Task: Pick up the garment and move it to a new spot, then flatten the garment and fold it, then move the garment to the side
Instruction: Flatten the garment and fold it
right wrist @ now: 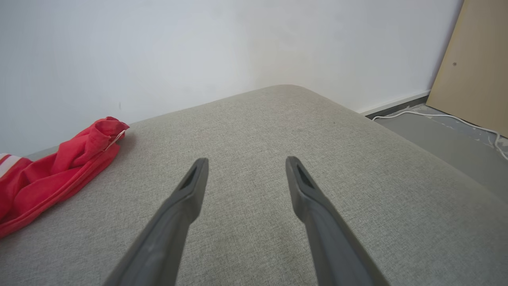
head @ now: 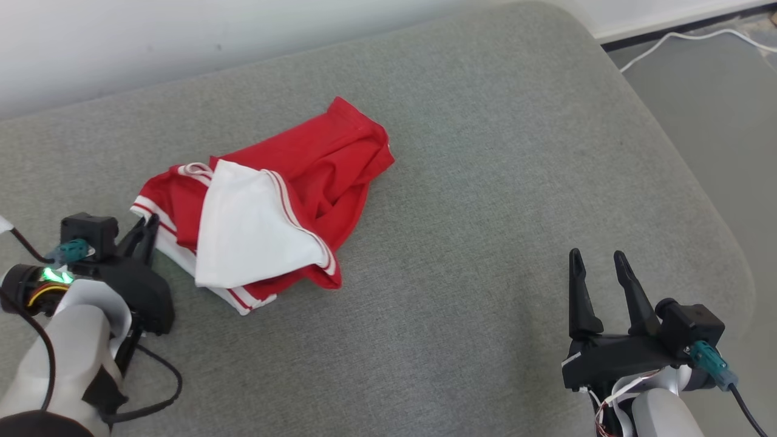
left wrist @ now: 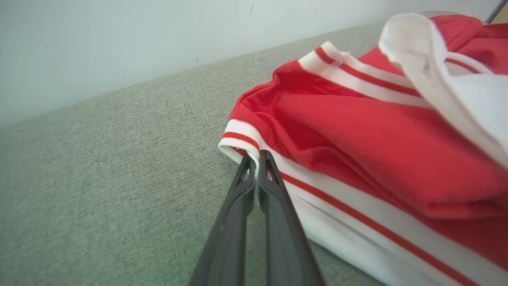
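Observation:
The garment (head: 267,206) is a crumpled red piece with white, red-striped bands and a white panel turned up on top, lying left of centre on the grey cushion. My left gripper (head: 149,227) is at its left corner, shut on the white striped hem. The left wrist view shows the two fingers pressed together at the left gripper (left wrist: 258,157) with the garment (left wrist: 357,147) hem pinched between them. My right gripper (head: 598,260) stands open over bare cushion at the lower right, well clear of the cloth. The right gripper (right wrist: 246,163) has nothing between its fingers, and the garment (right wrist: 59,171) lies far left.
The grey cushion (head: 485,182) curves down at its right edge to a grey floor (head: 716,103) where a white cable (head: 686,36) lies. A white wall (head: 182,36) runs along the back. A tan board (right wrist: 476,67) leans at the far right.

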Available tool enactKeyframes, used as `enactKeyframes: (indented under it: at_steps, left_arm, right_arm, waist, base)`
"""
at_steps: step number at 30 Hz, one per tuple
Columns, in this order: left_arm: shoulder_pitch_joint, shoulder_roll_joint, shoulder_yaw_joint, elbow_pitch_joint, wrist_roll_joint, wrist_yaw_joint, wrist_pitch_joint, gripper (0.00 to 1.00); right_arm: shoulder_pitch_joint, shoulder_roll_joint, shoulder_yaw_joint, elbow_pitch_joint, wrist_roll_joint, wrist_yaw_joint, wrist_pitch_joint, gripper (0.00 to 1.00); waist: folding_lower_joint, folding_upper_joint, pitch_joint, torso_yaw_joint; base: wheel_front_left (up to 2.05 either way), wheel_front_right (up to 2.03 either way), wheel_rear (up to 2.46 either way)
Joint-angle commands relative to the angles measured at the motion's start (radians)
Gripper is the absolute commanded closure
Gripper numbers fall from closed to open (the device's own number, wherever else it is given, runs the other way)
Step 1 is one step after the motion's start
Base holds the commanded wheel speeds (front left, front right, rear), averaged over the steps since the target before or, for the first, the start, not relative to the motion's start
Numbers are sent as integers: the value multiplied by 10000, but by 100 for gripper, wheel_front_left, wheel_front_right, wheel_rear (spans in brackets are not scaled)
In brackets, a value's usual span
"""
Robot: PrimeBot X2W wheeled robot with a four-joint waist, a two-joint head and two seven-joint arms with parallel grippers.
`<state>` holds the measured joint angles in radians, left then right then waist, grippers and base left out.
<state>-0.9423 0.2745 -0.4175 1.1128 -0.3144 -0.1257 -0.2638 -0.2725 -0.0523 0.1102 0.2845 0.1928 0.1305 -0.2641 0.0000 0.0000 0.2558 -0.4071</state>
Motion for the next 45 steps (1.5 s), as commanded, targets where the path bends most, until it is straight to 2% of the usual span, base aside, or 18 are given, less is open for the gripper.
enactKeyframes:
  at_steps: [1,10,19,25,27,28,29,30,36,39,45]
  left_arm:
    - [246,-30,30,-188,72,45,-10,100]
    - [1707,-518,459,-2512,9,600,-13,100]
    - [4230,-806,245,-4985,184,827,-11,100]
    - [6071,-597,125,-7761,65,1487,696,100]
    - [6646,-462,70,-8779,84,1717,1046,100]
    - [6646,-462,70,-8779,84,1717,1046,100]
    - [7220,-376,16,-9762,82,1933,1415,100]
    - [7220,-376,16,-9762,82,1933,1415,100]
    - [8673,-245,-226,-12243,48,2509,2293,100]
    - [9178,-272,-232,-12700,-99,2713,2445,100]
    - [9588,-293,-118,-12247,-222,2842,1960,100]
  right_arm:
    - [155,17,-11,6,-57,4,-4,0]
    - [676,14,-191,123,-127,4,-4,0]
    - [1180,11,-283,242,-146,4,-4,0]
    - [1476,15,-339,242,-125,4,-4,0]
    - [1519,15,-369,212,-105,4,-4,0]
    - [1519,15,-369,212,-105,4,-4,0]
    - [1565,18,-380,182,-76,4,-4,0]
    - [1565,18,-380,182,-76,4,-4,0]
    - [1605,21,-431,144,-67,4,-4,0]
    - [1527,19,-438,151,-88,4,-4,0]
    - [1405,21,-385,169,-158,4,-4,0]
  waist:
    - [0,0,-187,196]
    - [0,0,-1179,1391]
    - [0,0,-2112,2750]
    - [0,0,-2425,3404]
    - [0,0,-2447,3527]
    - [0,0,-2447,3527]
    - [0,0,-2447,3633]
    - [0,0,-2447,3633]
    - [0,0,-2349,3860]
    - [0,0,-2298,3927]
    - [0,0,-2208,3949]
  base:
    - [0,0,0]
    - [0,0,0]
    - [0,0,0]
    - [0,0,0]
    - [0,0,0]
    - [0,0,0]
    - [0,0,0]
    - [0,0,0]
    - [0,0,0]
    - [0,0,0]
    - [0,0,0]
